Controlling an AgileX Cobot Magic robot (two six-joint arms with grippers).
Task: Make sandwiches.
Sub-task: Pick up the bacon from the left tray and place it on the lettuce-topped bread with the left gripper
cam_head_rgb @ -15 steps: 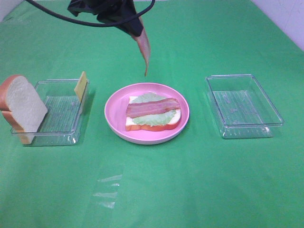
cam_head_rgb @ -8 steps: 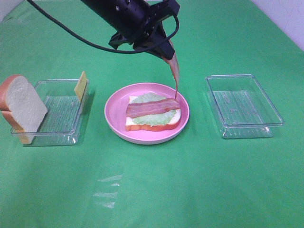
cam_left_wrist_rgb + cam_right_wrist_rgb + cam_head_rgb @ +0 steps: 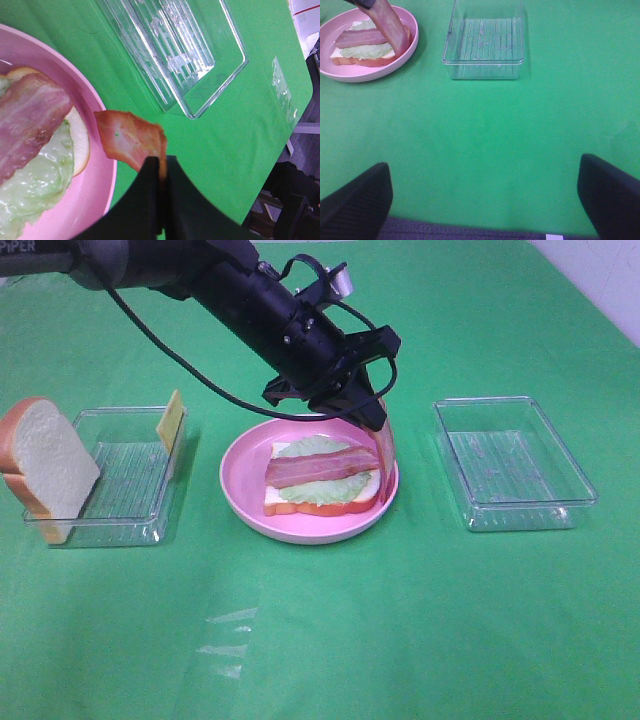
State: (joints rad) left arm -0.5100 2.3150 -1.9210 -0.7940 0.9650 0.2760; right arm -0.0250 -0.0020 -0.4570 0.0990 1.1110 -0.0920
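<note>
The open sandwich [image 3: 300, 502] lies on the pink plate [image 3: 245, 480] at mid-frame in the high view: white bread with an orange-brown crust, pale green lettuce [image 3: 318, 492] and 1 reddish-pink bacon strip [image 3: 322, 466] across it. A 2nd bacon strip [image 3: 386, 452] hangs at the plate's right rim from the left gripper [image 3: 372, 420], whose jaws pinch its top end. At left, a clear tray [image 3: 130, 525] holds a yellow cheese slice [image 3: 172, 422], and a spare bread slice [image 3: 45, 465] leans on its end. The right tray [image 3: 515, 510] sits at right. Open green surface [image 3: 400, 640] fills the lower frame. The right gripper [image 3: 482, 167] has its jaws spread wide, cut off at the frame edge. The hanging strip's lower end blurs into the rim.
</note>
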